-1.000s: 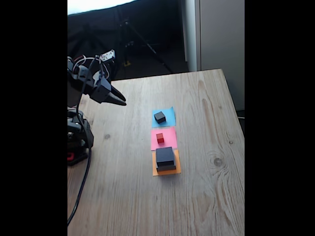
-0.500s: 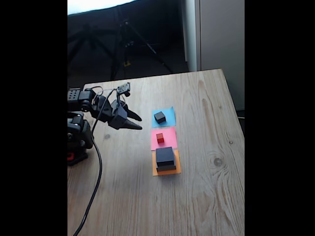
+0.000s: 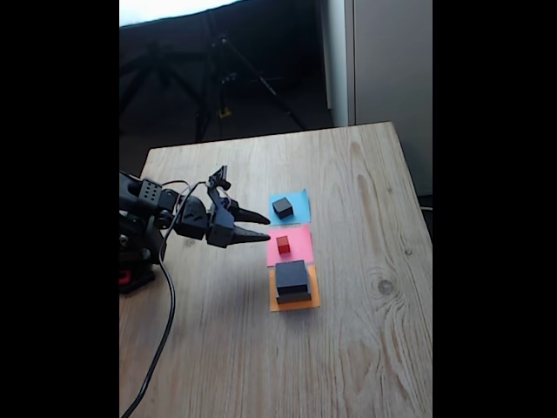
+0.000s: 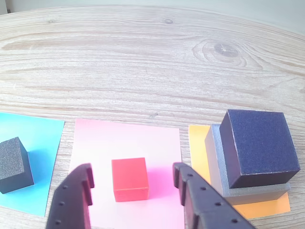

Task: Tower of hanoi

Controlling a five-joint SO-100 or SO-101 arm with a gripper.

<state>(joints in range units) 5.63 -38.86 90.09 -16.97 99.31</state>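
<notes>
Pale wood-grain worktop [image 3: 365, 348] w/ knots, lit from the far side; behind it a dark backdrop, a black tripod [image 3: 228, 61] and a grey cabinet wall [image 3: 387, 70]. Three paper squares sit in a row, edges nearly touching: blue paper square [image 3: 296, 202], pink paper square [image 3: 293, 246], orange paper square [image 3: 294, 300]. Small black cube [image 3: 282, 207], matte foam-like, sits on the blue. Tiny red cube [image 4: 129, 179], smooth, sharp-edged, sits on the pink. On the orange, a flat grey block [image 4: 224, 176] carries a medium black block [image 4: 257, 148] w/ a rough, speckled face, set off-centre toward one corner. Black plastic fingers [image 4: 76, 195], studded w/ small holes, are spread wide apart and hold nothing. In the wrist view the red cube lies between the two tips, clear gaps both sides, no contact. In the fixed view the gripper [image 3: 259, 224] points at the pink square from the left, tips just short of the red cube.
</notes>
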